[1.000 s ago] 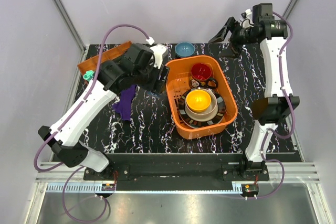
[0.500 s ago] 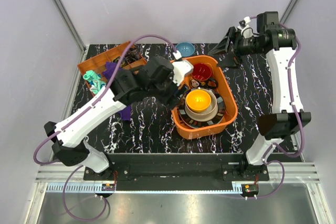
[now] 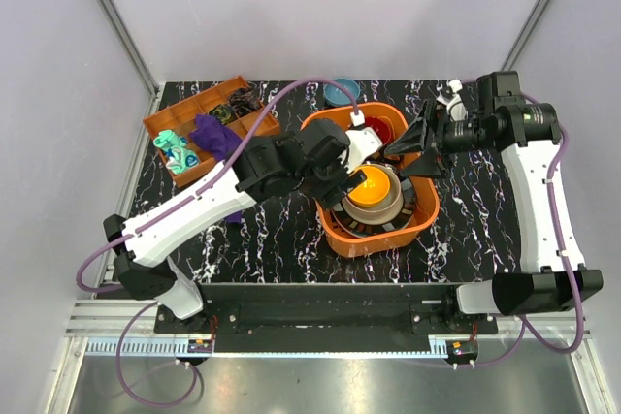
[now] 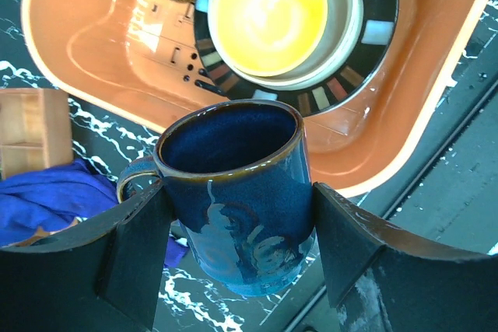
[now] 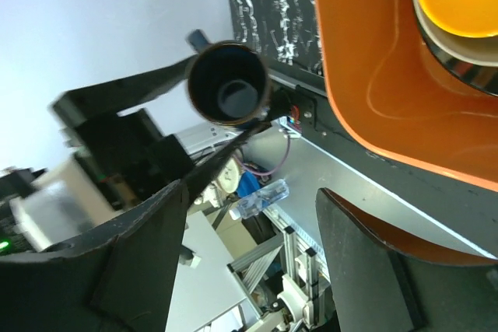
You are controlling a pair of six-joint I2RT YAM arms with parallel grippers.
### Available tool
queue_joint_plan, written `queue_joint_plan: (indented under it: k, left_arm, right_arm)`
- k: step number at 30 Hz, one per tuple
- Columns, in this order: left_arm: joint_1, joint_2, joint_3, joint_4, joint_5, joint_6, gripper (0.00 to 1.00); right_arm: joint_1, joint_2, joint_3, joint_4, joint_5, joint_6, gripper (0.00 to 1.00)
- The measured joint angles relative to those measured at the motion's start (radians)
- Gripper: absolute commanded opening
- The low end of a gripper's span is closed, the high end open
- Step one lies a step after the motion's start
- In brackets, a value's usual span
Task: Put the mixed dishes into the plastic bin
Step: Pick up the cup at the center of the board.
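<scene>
Left wrist view: blue mug (image 4: 233,184) upright, pinched between the jaws of the left gripper (image 4: 240,219), over the plastic bin (image 4: 85,44) rim.

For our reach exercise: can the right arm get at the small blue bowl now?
Probably yes: the right pincer is open and empty, and the small blue bowl sits uncovered behind the plastic bin.

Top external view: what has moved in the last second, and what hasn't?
The left tool, shut on a blue mug, swung right from the left side to the plastic bin's left rim. The right tool, open, came forward to the bin's right rim. The red mug, orange-yellow bowl and small blue bowl stayed put.
</scene>
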Motion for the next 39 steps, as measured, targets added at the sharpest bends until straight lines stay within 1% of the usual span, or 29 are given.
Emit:
queue_joint_plan:
  k: [3,7,13,18,20,22,26,36,39]
  left_arm:
    - [0.0,0.016,0.04,-0.008,-0.008,0.012,0.0]
    - [-0.005,0.047,0.134,-0.006,-0.009,0.023,0.0]
    - [-0.044,0.082,0.221,-0.007,-0.009,0.03,0.0]
    - [-0.084,0.1,0.226,-0.016,-0.009,0.031,0.0]
    - [-0.093,0.103,0.226,-0.02,-0.009,0.031,0.0]
    - [-0.099,0.103,0.226,-0.025,-0.009,0.031,0.0]
    - [-0.103,0.103,0.226,-0.026,-0.009,0.031,0.0]
    - [-0.113,0.112,0.232,-0.025,-0.01,0.031,0.0]
    - [-0.121,0.12,0.234,-0.022,-0.01,0.031,0.0]
  right_arm:
    - [0.004,-0.021,-0.031,-0.002,0.029,-0.004,0.77]
    - [0.005,-0.023,-0.067,0.0,0.066,-0.001,0.77]
    - [0.013,-0.023,-0.12,0.0,0.071,0.026,0.76]
    - [0.019,-0.026,-0.126,-0.001,0.07,0.042,0.76]
    - [0.019,-0.028,-0.126,0.0,0.07,0.048,0.74]
    - [0.02,-0.032,-0.126,0.0,0.07,0.053,0.69]
    - [0.025,-0.039,-0.129,-0.001,0.069,0.061,0.63]
    - [0.047,-0.039,-0.13,0.0,0.068,0.084,0.62]
    - [0.056,-0.039,-0.13,0.0,0.068,0.093,0.58]
